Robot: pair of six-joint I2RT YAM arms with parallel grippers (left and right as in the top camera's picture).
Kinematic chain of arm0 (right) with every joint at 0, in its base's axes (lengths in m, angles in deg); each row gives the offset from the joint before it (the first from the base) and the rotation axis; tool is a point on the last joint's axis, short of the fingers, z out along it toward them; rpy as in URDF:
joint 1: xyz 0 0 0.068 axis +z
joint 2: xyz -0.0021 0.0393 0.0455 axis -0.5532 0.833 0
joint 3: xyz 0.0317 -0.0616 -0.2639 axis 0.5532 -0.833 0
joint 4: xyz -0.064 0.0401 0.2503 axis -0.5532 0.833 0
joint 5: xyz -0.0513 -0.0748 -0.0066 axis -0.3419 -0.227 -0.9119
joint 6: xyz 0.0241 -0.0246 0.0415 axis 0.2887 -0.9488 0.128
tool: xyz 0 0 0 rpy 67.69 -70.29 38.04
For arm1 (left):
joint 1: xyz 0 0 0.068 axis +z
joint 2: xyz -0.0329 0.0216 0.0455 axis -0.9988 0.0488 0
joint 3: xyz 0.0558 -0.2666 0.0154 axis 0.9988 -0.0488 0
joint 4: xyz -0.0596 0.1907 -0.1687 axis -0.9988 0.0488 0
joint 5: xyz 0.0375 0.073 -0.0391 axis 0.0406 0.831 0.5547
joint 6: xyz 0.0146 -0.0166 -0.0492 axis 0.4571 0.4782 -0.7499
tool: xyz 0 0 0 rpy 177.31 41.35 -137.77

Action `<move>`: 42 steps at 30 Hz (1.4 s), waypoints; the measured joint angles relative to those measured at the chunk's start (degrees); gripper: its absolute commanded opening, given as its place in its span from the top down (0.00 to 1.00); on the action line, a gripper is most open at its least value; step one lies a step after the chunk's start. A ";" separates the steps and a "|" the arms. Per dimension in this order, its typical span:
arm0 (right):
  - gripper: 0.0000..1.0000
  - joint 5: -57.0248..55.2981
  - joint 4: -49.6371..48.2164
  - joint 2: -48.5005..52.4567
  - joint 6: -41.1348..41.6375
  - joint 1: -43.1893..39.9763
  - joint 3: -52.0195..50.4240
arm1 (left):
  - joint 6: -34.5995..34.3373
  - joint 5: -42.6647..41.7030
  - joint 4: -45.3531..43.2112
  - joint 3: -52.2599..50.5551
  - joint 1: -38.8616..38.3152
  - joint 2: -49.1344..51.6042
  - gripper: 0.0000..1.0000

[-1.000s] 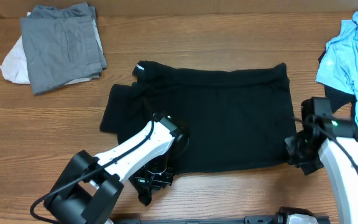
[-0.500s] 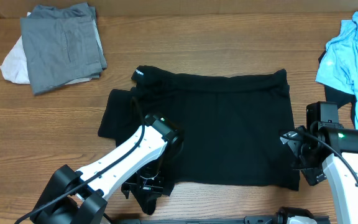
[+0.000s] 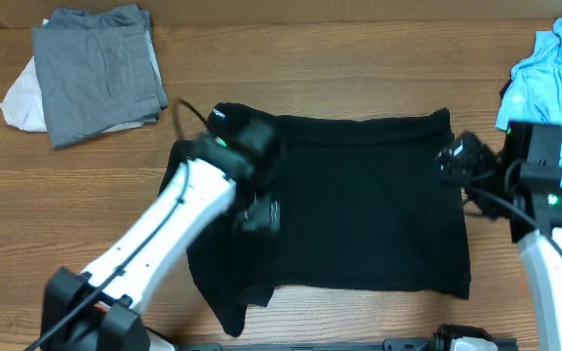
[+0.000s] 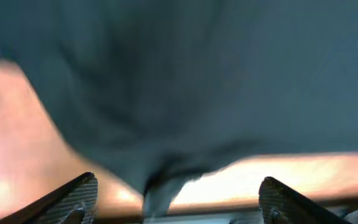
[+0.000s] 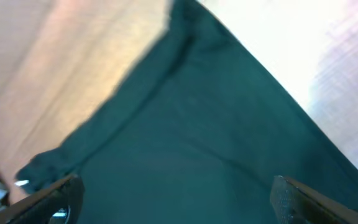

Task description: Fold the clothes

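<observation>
Both grippers hang empty, jaws spread wide: left gripper (image 3: 258,212) over the large black short-sleeved fabric shirt (image 3: 369,210) lying flat on the wooden table (image 3: 359,63), right gripper (image 3: 455,156) at its right edge. I would take matching corners and lift evenly, clear of the folded grey garment (image 3: 96,68) beyond.

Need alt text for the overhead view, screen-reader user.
A large black fabric shirt lies spread across the middle of a brown wooden table, with the left gripper open above its left part and the right gripper open at its right edge. A folded grey garment sits at top left, a crumpled light blue garment at top right.
</observation>
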 measured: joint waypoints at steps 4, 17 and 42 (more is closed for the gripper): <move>0.00 2.67 0.13 8.50 -4.46 0.00 6.19 | 4.79 0.04 -4.26 7.72 7.30 0.70 0.13; 0.00 5.53 1.31 24.37 -9.84 0.00 12.94 | 11.96 -4.55 -7.06 28.83 13.49 27.30 0.11; 0.00 6.05 -0.02 24.70 -9.70 0.00 13.33 | -3.61 -14.51 -10.38 38.82 13.09 40.41 0.25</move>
